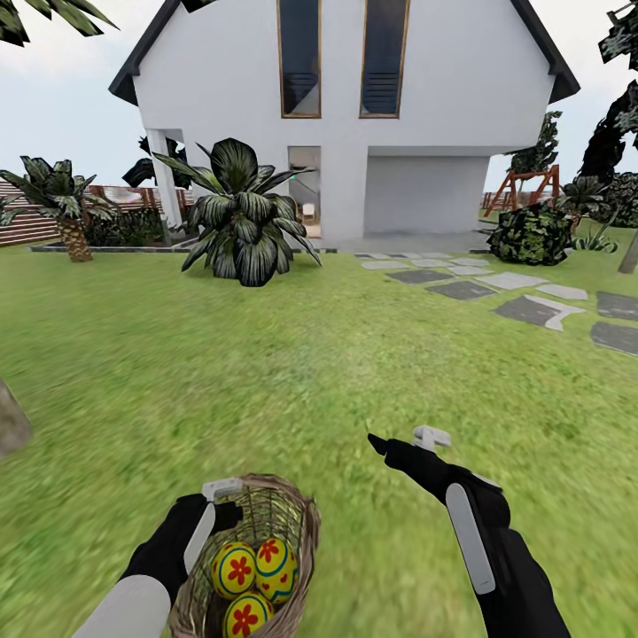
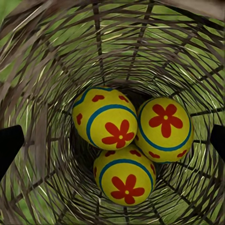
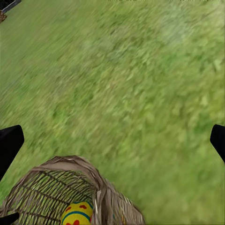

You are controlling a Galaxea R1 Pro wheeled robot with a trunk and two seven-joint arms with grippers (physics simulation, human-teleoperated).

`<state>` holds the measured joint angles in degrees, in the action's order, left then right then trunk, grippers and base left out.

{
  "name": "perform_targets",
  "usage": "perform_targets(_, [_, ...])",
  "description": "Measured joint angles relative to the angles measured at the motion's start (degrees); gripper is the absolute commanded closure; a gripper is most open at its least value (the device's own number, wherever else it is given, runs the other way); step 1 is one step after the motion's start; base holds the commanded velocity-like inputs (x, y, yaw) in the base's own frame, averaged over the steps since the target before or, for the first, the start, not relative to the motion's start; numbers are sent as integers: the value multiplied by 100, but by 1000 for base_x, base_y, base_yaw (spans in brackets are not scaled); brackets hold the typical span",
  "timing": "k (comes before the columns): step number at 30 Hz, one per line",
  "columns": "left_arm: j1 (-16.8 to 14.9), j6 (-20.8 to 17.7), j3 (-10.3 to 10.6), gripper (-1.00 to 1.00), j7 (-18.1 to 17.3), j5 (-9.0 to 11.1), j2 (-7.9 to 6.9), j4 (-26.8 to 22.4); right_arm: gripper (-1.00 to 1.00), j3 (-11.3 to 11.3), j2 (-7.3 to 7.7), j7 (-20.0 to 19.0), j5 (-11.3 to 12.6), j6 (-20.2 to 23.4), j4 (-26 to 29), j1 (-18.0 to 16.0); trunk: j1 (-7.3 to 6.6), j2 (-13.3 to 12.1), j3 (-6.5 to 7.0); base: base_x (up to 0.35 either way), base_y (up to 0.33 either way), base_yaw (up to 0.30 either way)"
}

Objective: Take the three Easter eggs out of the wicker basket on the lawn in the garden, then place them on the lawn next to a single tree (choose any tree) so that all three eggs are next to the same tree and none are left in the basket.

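The left tool (image 1: 223, 498) hangs at the rim of the wicker basket (image 1: 297, 523), on the side away from the right arm, its fingers (image 2: 10, 143) spread wide and holding nothing. From its wrist camera it looks straight down the basket's mouth, with the dark tips standing at either side of the opening. The right tool (image 1: 403, 440) hovers over bare lawn (image 1: 292, 372) beside the basket, nearer the house (image 1: 346, 115); its tips (image 3: 9, 140) sit far apart, so it too is spread and empty.

The step in hand looks like the first pick. To do it well, I would lower the left tool along the basket's axis, keeping both fingers clear of the wicker wall, and go for the uppermost egg (image 2: 105, 117) in the wrist view, since it appears to rest over the others. Straddle it across its narrow width and press gently; a painted shell will likely slip if pinched off-centre. Lifting straight up should keep the deep basket from tipping.

Counted: three Easter eggs (image 1: 252, 576), all inside the basket and touching one another; one basket; two tools. At the left edge of the head view a grey trunk (image 1: 11, 421) shows, well apart from the basket.
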<state>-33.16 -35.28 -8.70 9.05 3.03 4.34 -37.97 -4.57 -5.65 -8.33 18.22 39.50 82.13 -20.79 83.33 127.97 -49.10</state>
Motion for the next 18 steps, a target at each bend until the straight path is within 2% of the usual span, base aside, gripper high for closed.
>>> perform_targets(9, [1, 10, -1, -100, -1, 4, 7, 1, -100, 3, 0, 0, 0, -2, 0, 0, 0, 0, 0, 5, 0, 0])
perform_targets(18, [4, 25, -8, -100, 12, 5, 1, 2, -100, 17, 0, 1, -1, -10, 0, 0, 198, 360, -161, 0, 0, 0])
